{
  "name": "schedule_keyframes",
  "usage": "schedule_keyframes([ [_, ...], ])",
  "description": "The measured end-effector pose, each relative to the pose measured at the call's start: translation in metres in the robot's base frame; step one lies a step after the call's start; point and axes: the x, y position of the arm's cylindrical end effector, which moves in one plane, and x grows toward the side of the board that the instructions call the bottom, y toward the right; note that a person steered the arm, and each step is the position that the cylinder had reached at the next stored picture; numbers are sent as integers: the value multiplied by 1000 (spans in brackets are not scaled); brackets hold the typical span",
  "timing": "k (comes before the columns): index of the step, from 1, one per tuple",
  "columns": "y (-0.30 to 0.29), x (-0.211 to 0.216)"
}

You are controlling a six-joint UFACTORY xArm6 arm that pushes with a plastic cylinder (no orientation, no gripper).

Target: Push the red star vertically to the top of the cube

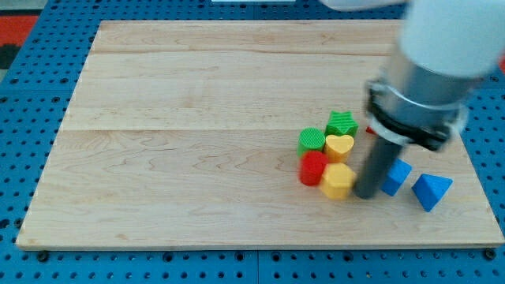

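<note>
My tip rests on the board between a yellow block on its left and a blue cube on its right, close to both. A small red sliver shows at the left edge of the arm's body, above the cube; the arm hides the rest of it, so its shape cannot be made out. A red rounded block lies left of the yellow block.
A green star, a green round block and a yellow heart are clustered left of the rod. A blue triangle lies right of the cube, near the wooden board's right edge.
</note>
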Motion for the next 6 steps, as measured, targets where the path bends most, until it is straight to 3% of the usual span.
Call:
schedule_keyframes([
  [1, -3, -40],
  [2, 33, -80],
  [5, 67, -96],
  [6, 81, -77],
])
